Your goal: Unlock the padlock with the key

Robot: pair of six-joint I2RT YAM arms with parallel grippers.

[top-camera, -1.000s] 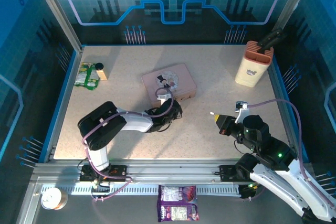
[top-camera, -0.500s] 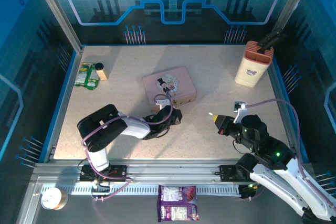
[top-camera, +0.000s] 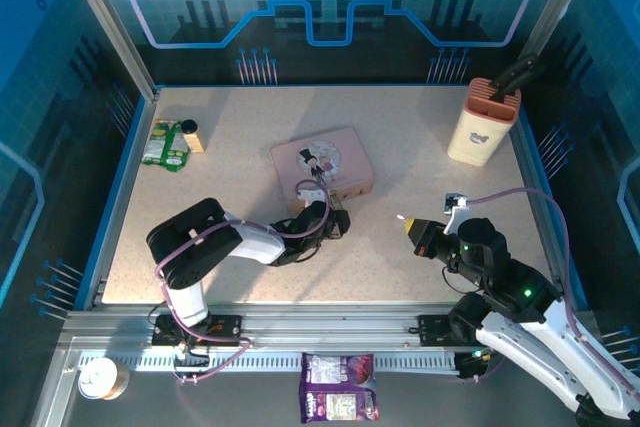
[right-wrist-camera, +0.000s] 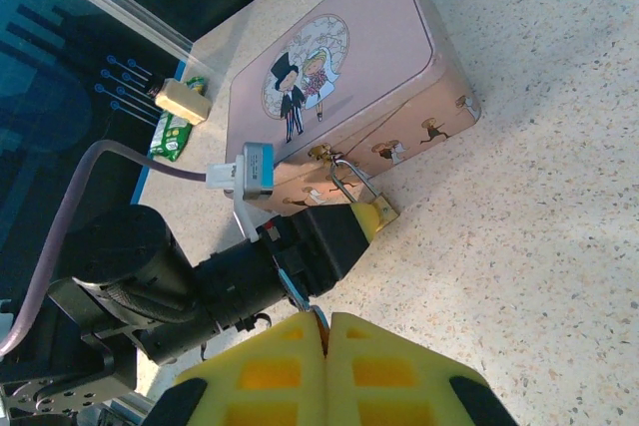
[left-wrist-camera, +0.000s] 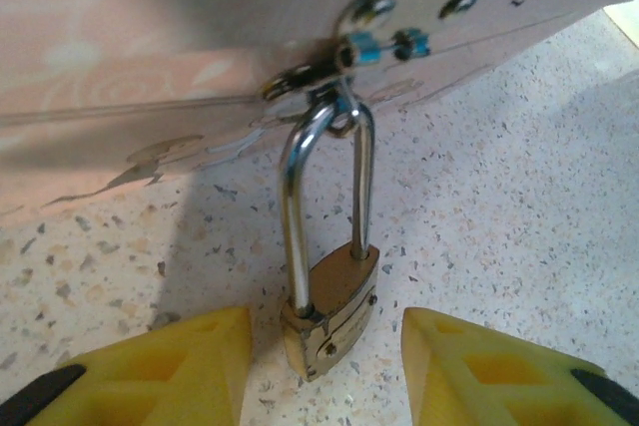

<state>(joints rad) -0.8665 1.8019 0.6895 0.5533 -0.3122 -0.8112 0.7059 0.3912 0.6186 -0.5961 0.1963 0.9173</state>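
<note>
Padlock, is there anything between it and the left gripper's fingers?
Nothing visible. The padlock is hooked on the tin's latch and sits right in the gap of the open left gripper, with just bare table on either side of it.

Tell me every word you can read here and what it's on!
No words are readable anywhere.
On the purple packet: print too small to read.
On the green packet: print too small to read.
On the pink tin: bride-and-groom picture, no words visible.
On the padlock: no legible marking.
</note>
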